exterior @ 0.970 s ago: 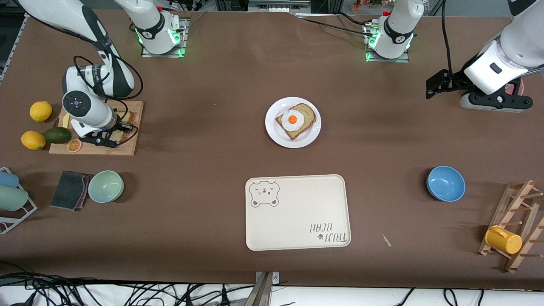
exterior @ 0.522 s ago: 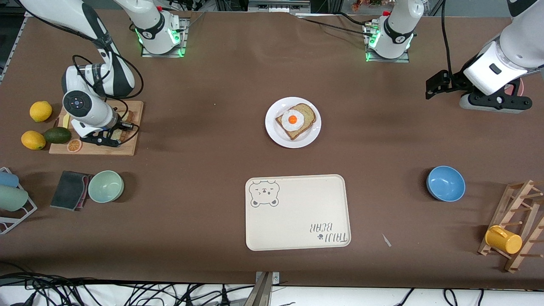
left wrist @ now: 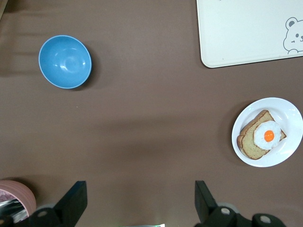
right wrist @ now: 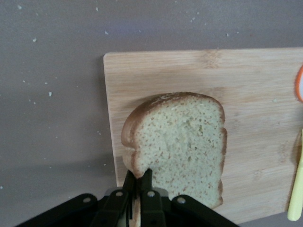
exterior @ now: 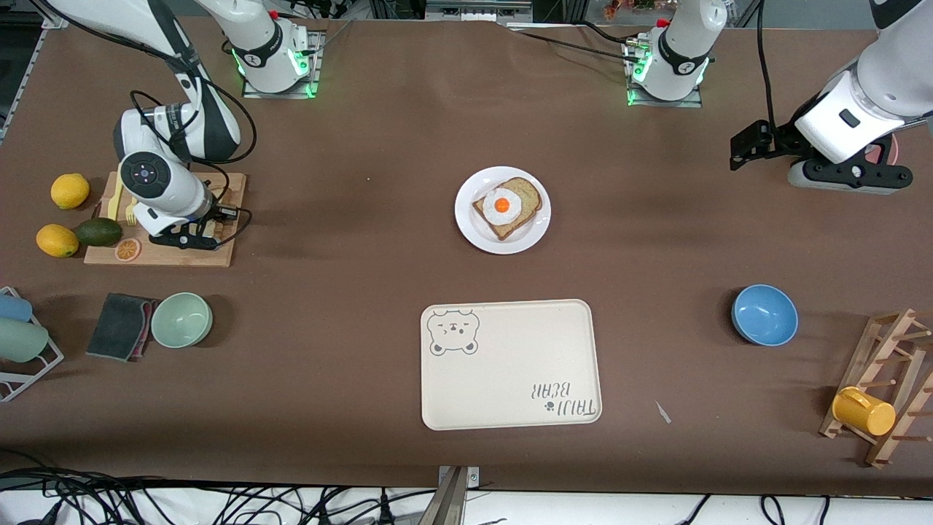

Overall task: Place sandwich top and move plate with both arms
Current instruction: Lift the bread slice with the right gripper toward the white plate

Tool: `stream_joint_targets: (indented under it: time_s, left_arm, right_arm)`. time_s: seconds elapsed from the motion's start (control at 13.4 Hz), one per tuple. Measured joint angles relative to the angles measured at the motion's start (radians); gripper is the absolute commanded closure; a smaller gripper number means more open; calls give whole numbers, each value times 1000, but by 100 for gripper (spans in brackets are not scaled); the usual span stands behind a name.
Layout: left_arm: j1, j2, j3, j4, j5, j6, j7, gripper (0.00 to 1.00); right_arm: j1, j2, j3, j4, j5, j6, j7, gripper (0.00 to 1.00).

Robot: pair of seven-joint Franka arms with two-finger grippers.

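Gripping: right gripper (right wrist: 137, 182), jaws clenched on the crust edge of the sandwich top (right wrist: 182, 142).
Sandwich top: over the wooden cutting board (right wrist: 255, 94), near the desk's (exterior: 364, 328) right-arm end.
Left gripper (left wrist: 137, 198): jaws released, waiting above bare desk.
Plate (exterior: 470, 226): mid-desk, carrying the egg bread (exterior: 510, 206).
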Motion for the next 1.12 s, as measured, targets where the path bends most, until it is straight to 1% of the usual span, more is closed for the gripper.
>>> stream_joint_targets:
  time_s: [0.07,0.22,0.45,0.6,0.75,0.9,0.97,1.12]
  left_arm:
    - [0,0,0,0,0,0,0,0]
    - [0,0,0,0,0,0,0,0]
    - [0,0,0,0,0,0,0,0]
    - [0,0,0,0,0,0,0,0]
    - [0,0,0,1,0,0,0,0]
    - [0,1,0,1,0,0,0,0]
    - [0,1,0,2,0,0,0,0]
    - [0,1,0,2,0,0,0,0]
  right_arm:
    - [0,-5,10,10,0,-24,-4,100]
    - [0,-19,65,64,6,-147,-4,100]
    - [4,-46,205,204,71,-367,7,100]
    - [9,-60,285,304,93,-477,10,100]
    - [16,-57,366,380,101,-518,19,100]
    - [56,-23,435,447,139,-521,48,100]
    - [98,8,455,487,151,-520,85,100]
    - [222,85,467,578,152,-519,210,100]
